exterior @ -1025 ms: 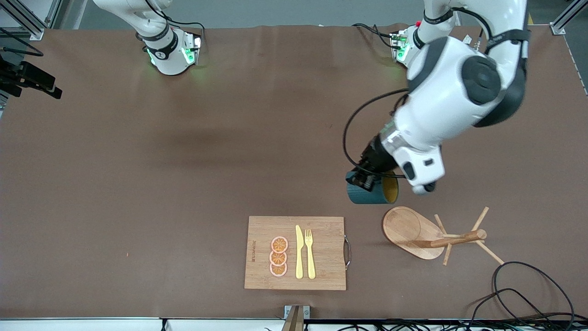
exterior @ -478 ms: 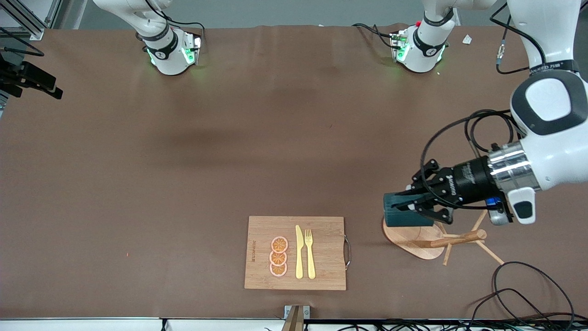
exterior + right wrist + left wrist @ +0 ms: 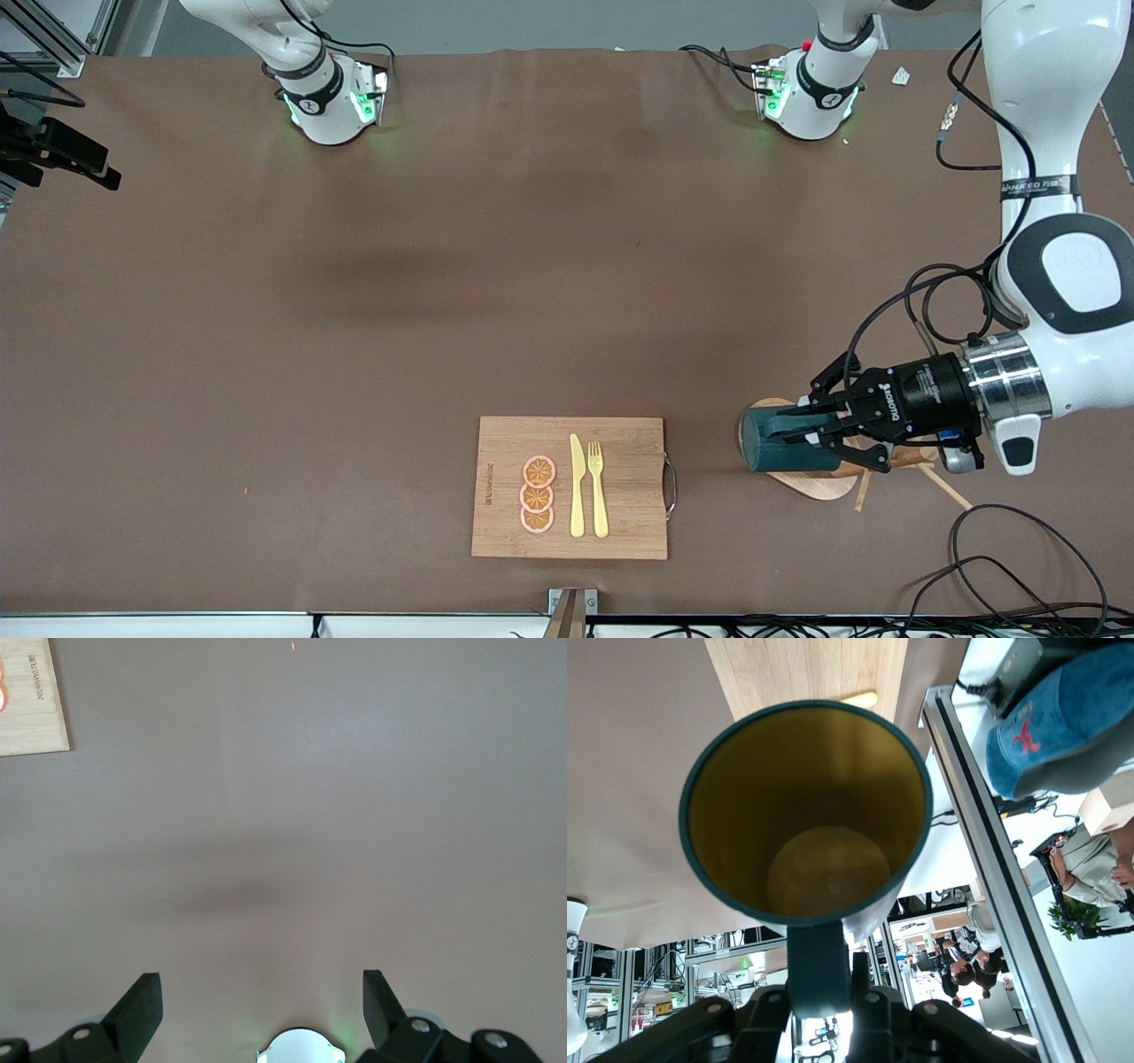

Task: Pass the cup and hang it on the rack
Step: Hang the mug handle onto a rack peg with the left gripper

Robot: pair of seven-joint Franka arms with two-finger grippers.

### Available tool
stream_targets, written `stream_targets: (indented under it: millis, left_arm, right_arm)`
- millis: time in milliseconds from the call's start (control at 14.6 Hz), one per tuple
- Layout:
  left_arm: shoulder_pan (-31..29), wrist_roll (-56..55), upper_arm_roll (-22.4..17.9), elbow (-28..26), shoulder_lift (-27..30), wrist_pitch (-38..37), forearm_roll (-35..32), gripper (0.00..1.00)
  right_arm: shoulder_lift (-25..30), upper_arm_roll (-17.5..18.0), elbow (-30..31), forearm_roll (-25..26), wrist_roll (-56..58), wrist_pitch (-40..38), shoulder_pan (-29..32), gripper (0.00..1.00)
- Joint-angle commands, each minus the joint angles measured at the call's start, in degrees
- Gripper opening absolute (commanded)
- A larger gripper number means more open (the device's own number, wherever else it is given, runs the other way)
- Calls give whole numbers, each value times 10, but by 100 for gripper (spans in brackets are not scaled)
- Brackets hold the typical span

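The dark teal cup lies on its side in the air, held by my left gripper, which is shut on its handle. It hangs over the oval base of the wooden rack, and the gripper covers most of the rack's post and pegs. In the left wrist view the cup's yellow-tan inside faces the camera and the handle sits between the fingers of the left gripper. My right gripper is open and empty over bare table; it is at the left edge of the front view.
A wooden cutting board with a yellow knife, a fork and three orange slices lies beside the rack, toward the right arm's end. Black cables loop by the table's near edge at the left arm's end.
My left arm has swung toward its own end of the table, carrying the cup from over bare table to over the rack's base. The right arm has not moved.
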State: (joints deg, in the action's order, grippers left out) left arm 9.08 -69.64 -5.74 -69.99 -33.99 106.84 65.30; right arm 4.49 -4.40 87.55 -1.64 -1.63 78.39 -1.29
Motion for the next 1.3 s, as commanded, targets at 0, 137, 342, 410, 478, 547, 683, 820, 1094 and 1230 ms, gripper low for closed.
stream_targets:
  millis: [0,137,342,410,478,547,683,820,1094,1230]
  left_arm:
    - [-11,11,5,4,-16,2,14,0]
    - [-20,12,5,4,-23,1,14,0]
    - [-22,13,5,3,-33,1,14,0]
    - [-24,15,5,3,-35,0,14,0]
    - [-27,19,5,3,-37,0,14,0]
    - [-30,20,6,3,-40,0,14,0]
    - [-33,21,6,2,-42,0,14,0]
    - [-35,21,5,2,-45,-6,13,0]
    - [-51,46,5,2,-52,-40,10,0]
    - [-62,52,5,2,-54,-57,10,0]
  right_arm:
    - [18,-3,17,-3,4,3,-10,100]
    - [18,-3,17,-3,4,4,-9,100]
    - [19,-3,17,-2,4,4,-10,100]
    - [19,-3,17,-1,5,4,-10,100]
    - [19,-3,17,-1,5,3,-9,100]
    - [19,-4,17,-1,5,2,-9,100]
    - [18,-4,17,-1,7,1,-9,100]
    - [18,-4,17,-1,7,-4,-9,100]
    - [18,-4,17,5,22,-4,-10,100]
    - [18,-4,17,6,25,-7,-10,100]
